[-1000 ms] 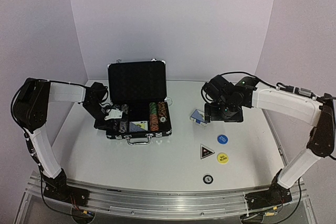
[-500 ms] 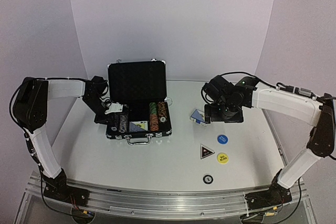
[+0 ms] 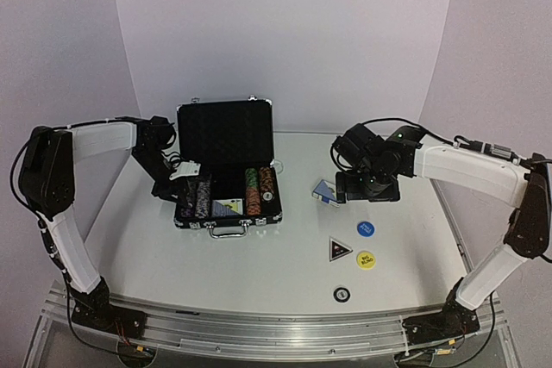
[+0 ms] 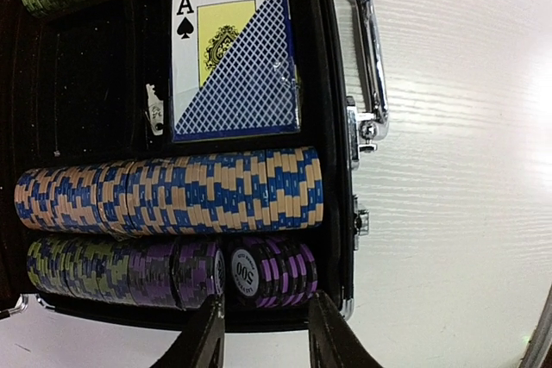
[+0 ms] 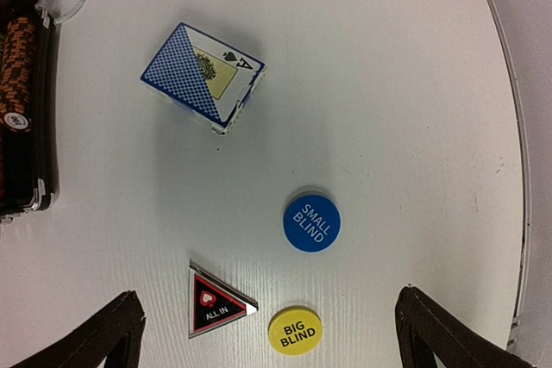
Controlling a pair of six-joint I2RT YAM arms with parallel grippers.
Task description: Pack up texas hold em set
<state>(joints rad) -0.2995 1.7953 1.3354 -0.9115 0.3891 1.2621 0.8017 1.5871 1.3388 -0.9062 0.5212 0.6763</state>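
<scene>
Two decks [image 3: 228,207] [image 3: 324,191], two blind buttons [image 3: 365,229] [image 3: 366,258], one marker [image 3: 339,250]

Black silver-trimmed case [image 3: 226,129], lid upright, just beyond left fingers [image 4: 203,344]: purple chip row [image 4: 164,271] nearest, blue-tan row [image 4: 172,196] next, blue deck [image 4: 233,62] beyond. Between right fingers [image 5: 112,335]: ALL IN marker [image 5: 216,302], BIG BLIND button [image 5: 295,331], SMALL BLIND button [image 5: 311,223]; second deck [image 5: 203,73] farther out.

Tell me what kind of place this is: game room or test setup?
Most likely a robot lab cell, not a game room: bare white table, plain backdrop all round, metal mounting rail along the near edge.
</scene>
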